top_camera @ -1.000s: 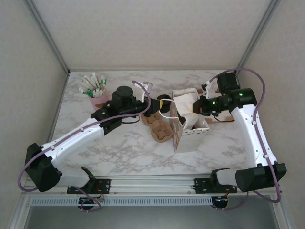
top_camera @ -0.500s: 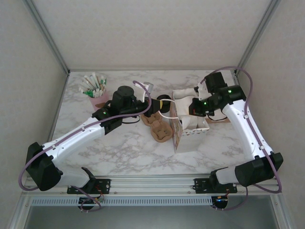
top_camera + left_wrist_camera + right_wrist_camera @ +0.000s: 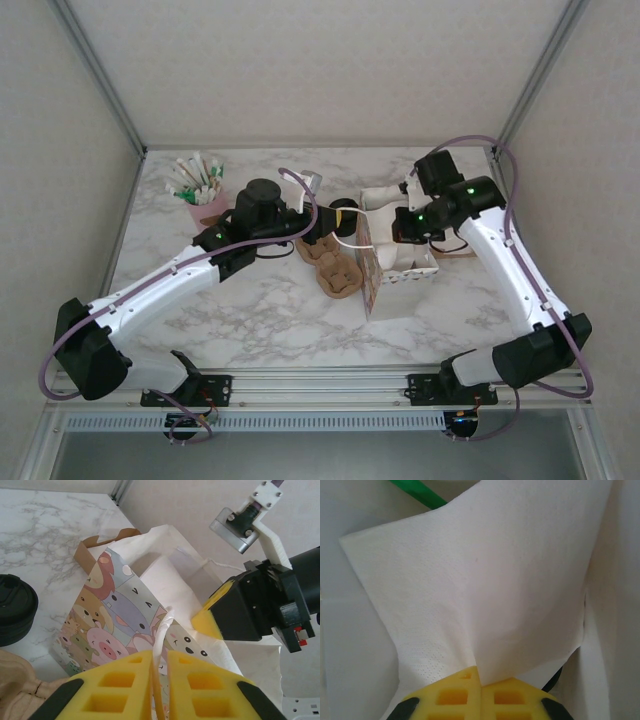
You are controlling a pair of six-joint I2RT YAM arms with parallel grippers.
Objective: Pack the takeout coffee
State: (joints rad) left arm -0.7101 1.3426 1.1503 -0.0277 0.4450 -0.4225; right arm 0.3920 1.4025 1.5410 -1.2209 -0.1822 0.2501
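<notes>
Left claw [image 3: 159, 680] clenched on white handle [image 3: 163, 630] of animal-print paper bag [image 3: 112, 615] on marble surface [image 3: 45, 525]. Right claw [image 3: 480, 684] inside bag, pinching white napkin [image 3: 480, 580]. Short black cylinder [image 3: 14, 607] beside bag, near cardboard cup carrier [image 3: 336, 270]. Takeout coffee: position cannot tell; dark edge [image 3: 553, 678] under napkin.

White arms [image 3: 170, 285], purple cables [image 3: 470, 139], yellow fingers [image 3: 115, 685]

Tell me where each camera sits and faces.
Top external: above and behind the bases, looking down at the white marble table; left arm and right arm show.
Left wrist: faces the cartoon-animal paper bag; left gripper pinches its white cord handle.
Right wrist: inside the bag; right gripper pinches a white paper napkin.
Shared: top and left wrist show the bag.
</notes>
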